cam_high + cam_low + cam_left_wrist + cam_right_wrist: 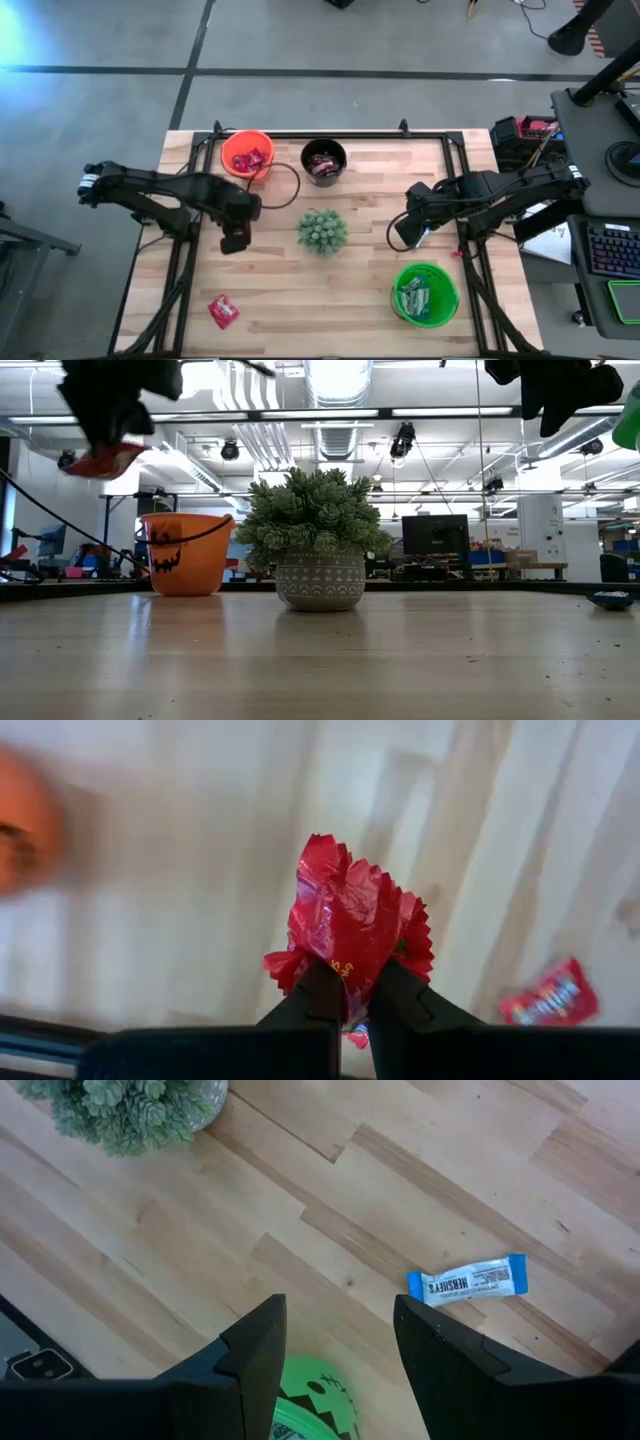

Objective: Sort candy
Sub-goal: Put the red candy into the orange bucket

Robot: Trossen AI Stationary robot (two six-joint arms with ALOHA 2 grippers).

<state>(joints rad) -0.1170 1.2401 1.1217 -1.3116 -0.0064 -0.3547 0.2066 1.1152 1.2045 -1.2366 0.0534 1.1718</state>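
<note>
Left claw (345, 995) clamped tight on a red-wrapped candy (350, 925), held up off the counter (350, 300), roughly 9 o'clock from the plant ball (322, 230). Right claw (335, 1335) jaws partly open, gripping nothing, hanging at 3 o'clock from the plant. A blue-and-white candy (468, 1281) lies flat on the wood just ahead of it. Another red candy (223, 311) sits loose on the counter at 7 o'clock from the plant. Orange bucket (247, 153) at 11 o'clock has red pieces in it, black bucket (324, 160) at 12 holds dark ones, green bucket (425, 293) at 4 holds light ones.
</note>
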